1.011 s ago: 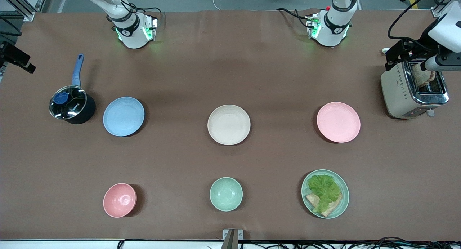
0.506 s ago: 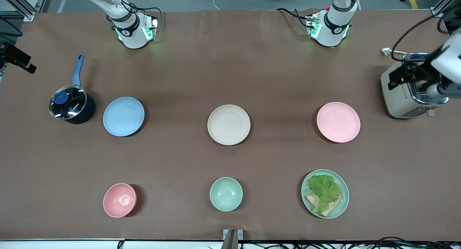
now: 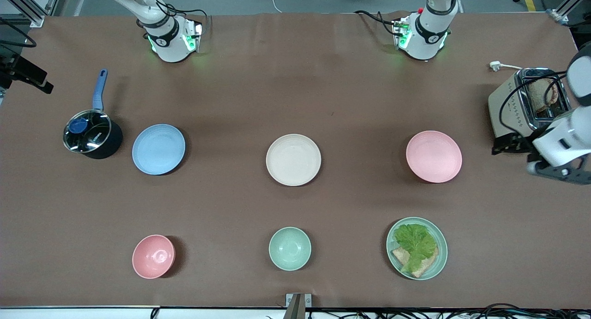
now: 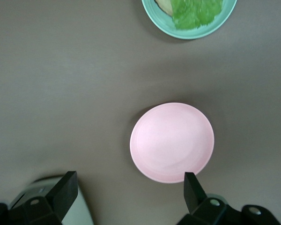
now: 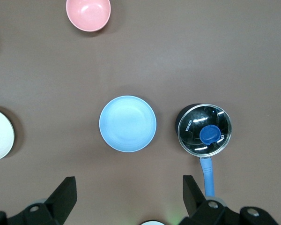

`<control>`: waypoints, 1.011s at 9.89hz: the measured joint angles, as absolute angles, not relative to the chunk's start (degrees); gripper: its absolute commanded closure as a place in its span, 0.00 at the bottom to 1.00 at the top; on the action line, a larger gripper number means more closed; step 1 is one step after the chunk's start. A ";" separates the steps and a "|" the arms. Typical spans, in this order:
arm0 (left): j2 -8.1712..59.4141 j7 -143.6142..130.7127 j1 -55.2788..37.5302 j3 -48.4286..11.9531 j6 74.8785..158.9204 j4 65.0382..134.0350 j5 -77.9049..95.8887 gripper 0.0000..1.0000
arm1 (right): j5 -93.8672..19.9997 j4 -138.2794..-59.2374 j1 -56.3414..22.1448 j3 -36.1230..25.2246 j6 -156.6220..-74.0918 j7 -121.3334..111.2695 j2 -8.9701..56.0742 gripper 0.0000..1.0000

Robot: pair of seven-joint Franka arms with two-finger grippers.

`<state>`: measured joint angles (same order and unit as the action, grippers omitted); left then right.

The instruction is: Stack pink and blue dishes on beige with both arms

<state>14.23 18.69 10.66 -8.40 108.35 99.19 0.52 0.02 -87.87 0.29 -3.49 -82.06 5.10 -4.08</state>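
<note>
The left tool (image 4: pixel 126 197) hangs spread and empty, high over the tabletop (image 3: pixel 351 102) near the toaster (image 3: pixel 524 104), with the pink plate (image 4: pixel 172 142) below it and just ahead of its fingers. The right tool (image 5: pixel 126 197) is also spread and empty, high above the blue plate (image 5: pixel 128 123), beside the lidded saucepan (image 5: pixel 203 130). The beige plate (image 3: pixel 293 159) sits between both plates, bare. Likely risks: the shallow rims give little grip and may slip, and both arms converging on the beige plate could collide.

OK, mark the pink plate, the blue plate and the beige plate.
pink plate (image 3: pixel 434 156), front view, centre of its face.
blue plate (image 3: pixel 158 149), front view, centre of its face.
beige plate (image 3: pixel 293 159), front view, centre of its face.
</note>
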 measured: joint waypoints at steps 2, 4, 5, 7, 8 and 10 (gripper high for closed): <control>17.92 23.85 11.68 -8.40 117.01 104.34 2.15 0.00 | -0.14 -90.10 0.28 -3.47 -84.49 4.84 -2.29 0.00; 21.86 25.66 11.74 -8.68 122.67 107.53 2.27 0.15 | -1.27 -94.05 1.00 -3.72 -91.53 0.87 2.65 0.00; 23.69 27.82 11.77 -8.77 123.13 108.14 2.27 0.24 | -3.26 -96.43 1.77 -4.22 -94.93 -2.56 5.51 0.00; 27.15 32.78 13.01 -8.72 123.42 108.65 2.28 0.40 | -5.54 -102.92 3.50 -5.37 -103.06 -10.42 9.59 0.00; 28.68 34.26 13.83 -8.72 123.79 108.69 2.28 0.46 | -6.59 -106.88 4.28 -6.79 -107.41 -15.54 11.02 0.00; 30.11 35.09 14.53 -8.74 124.32 108.69 2.28 0.60 | -11.12 -112.98 5.56 -8.62 -115.30 -24.56 14.16 0.00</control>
<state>30.11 35.09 14.53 -8.74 124.32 108.69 2.28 -11.12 -112.98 5.56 -8.62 -115.30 -24.56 14.16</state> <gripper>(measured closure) 0.454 0.000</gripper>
